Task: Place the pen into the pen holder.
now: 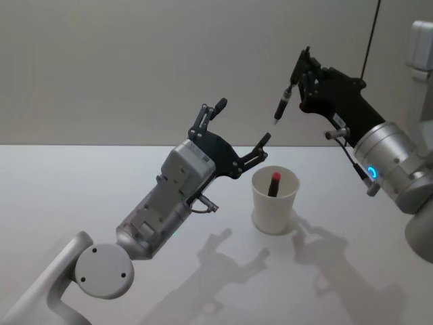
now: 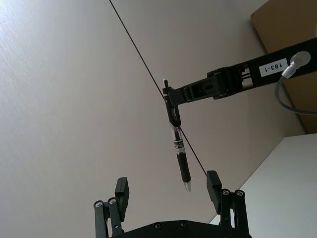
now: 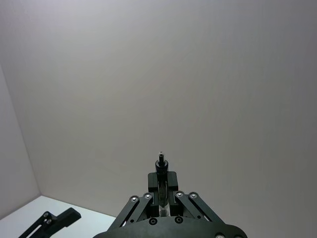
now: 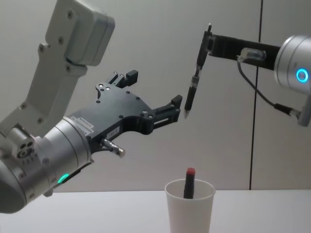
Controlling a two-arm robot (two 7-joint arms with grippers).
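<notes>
Head view: the right claw is raised above the bench, clamped on the upper end of a pen. The pen hangs from it at a slant, tip down. The left claw is also raised, its fingers spread wide apart and holding nothing. The pen's tip is just beside the left claw's right-hand finger, apart from it. The cup stands upright on the bench below both claws, nearer to the left claw's fingertips, and a red-capped marker stands in it.

Left wrist view: the left claw shows two fingers set wide apart. The pen hangs between and beyond them, tip toward the claw, touching neither. The right claw grips the pen's top.

Right wrist view: the right claw is closed tight on the pen, whose end pokes out past the fingertips.

Chest view: the right claw reaches in from high on the right and holds the pen near its top. The pen's tip is just beside the left claw, whose fingers stand apart. The cup is well below both claws, with the marker upright inside.
</notes>
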